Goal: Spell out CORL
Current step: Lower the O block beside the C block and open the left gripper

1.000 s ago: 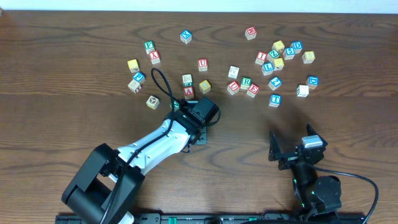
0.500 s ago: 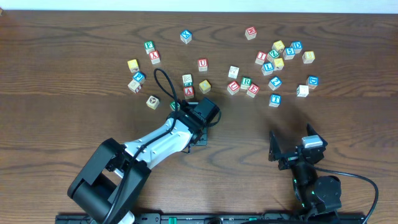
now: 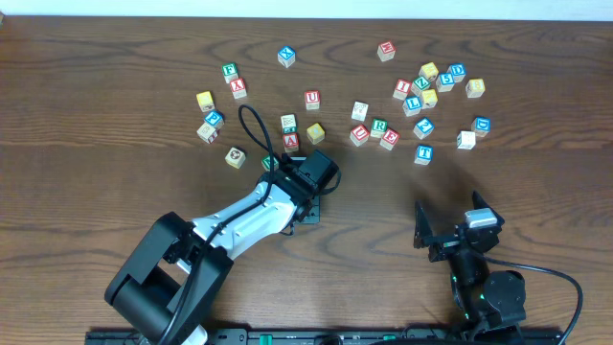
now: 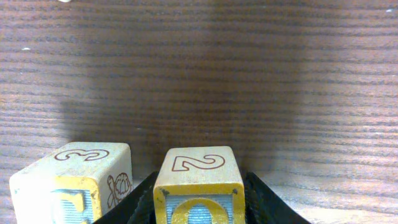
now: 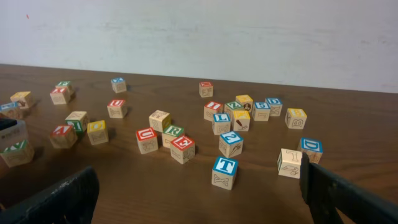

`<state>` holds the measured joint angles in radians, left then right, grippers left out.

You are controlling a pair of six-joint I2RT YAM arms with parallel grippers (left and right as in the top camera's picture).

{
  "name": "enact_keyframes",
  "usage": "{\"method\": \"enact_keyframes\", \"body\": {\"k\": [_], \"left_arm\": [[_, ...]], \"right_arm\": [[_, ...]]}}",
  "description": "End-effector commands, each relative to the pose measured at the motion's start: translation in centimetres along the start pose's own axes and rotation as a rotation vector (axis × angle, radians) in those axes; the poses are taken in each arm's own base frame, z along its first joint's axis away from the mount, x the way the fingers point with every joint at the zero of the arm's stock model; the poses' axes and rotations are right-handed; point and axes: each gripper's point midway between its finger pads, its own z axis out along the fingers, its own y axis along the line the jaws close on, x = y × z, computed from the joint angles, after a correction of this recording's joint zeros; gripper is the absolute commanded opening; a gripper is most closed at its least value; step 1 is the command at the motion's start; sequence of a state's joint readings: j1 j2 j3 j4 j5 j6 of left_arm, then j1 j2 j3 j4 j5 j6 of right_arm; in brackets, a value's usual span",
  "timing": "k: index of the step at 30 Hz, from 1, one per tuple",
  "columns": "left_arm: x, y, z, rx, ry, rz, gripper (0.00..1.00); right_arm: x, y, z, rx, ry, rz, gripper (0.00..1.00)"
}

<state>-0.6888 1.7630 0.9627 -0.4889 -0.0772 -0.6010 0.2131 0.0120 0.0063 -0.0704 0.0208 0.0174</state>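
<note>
My left gripper point(image 4: 199, 198) is opening around a yellow cube point(image 4: 198, 163) with a yellow O on its front and a 2 on top. To its left, with a small gap between them, stands a second yellow cube point(image 4: 74, 168) with a 3 on top. In the overhead view the left gripper point(image 3: 305, 201) hides both cubes. The green R cube point(image 3: 379, 126) lies between two red-lettered cubes and also shows in the right wrist view point(image 5: 173, 132). The blue L cube point(image 3: 413, 103) sits in the right cluster and also shows in the right wrist view point(image 5: 221, 118). My right gripper point(image 3: 450, 220) is open and empty near the front edge, as the right wrist view point(image 5: 199, 205) also shows.
Several other letter cubes lie scattered across the far half of the table point(image 3: 115, 192), among them a blue T cube point(image 3: 423, 153) and a red U cube point(image 3: 312, 99). A black cable point(image 3: 251, 125) loops over the left wrist.
The left arm's lower links have shifted slightly. The gripper and the cubes have stayed in place, and the right arm has not moved.
</note>
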Motion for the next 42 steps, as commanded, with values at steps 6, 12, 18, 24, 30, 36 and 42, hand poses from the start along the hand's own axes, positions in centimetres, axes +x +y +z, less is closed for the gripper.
{"method": "enact_keyframes", "body": {"k": [6,12,18,24,30,36,42], "left_arm": [[0.5,0.4,0.6,-0.015,0.018,0.006,0.43],[0.3,0.3,0.5,-0.012,0.013,0.005,0.43],[-0.5,-0.2,0.1,0.001,-0.006,0.019,0.43],[-1.4,-0.2,-0.1,-0.009,-0.037,0.016,0.44],[-2.0,0.0,-0.1,-0.015,-0.062,0.015,0.49],[-2.8,-0.2,-0.1,0.000,-0.088,0.024,0.49],[-3.9,0.2,-0.1,0.008,-0.115,0.013,0.48]], "right_arm": [[0.0,-0.1,0.0,0.002,0.000,-0.007,0.99],[0.0,-0.1,0.0,0.002,0.000,-0.007,0.99],[0.0,-0.1,0.0,0.002,0.000,-0.007,0.99],[0.0,-0.1,0.0,0.002,0.000,-0.007,0.99],[0.0,-0.1,0.0,0.002,0.000,-0.007,0.99],[0.0,-0.1,0.0,0.002,0.000,-0.007,0.99],[0.0,-0.1,0.0,0.002,0.000,-0.007,0.99]]}}
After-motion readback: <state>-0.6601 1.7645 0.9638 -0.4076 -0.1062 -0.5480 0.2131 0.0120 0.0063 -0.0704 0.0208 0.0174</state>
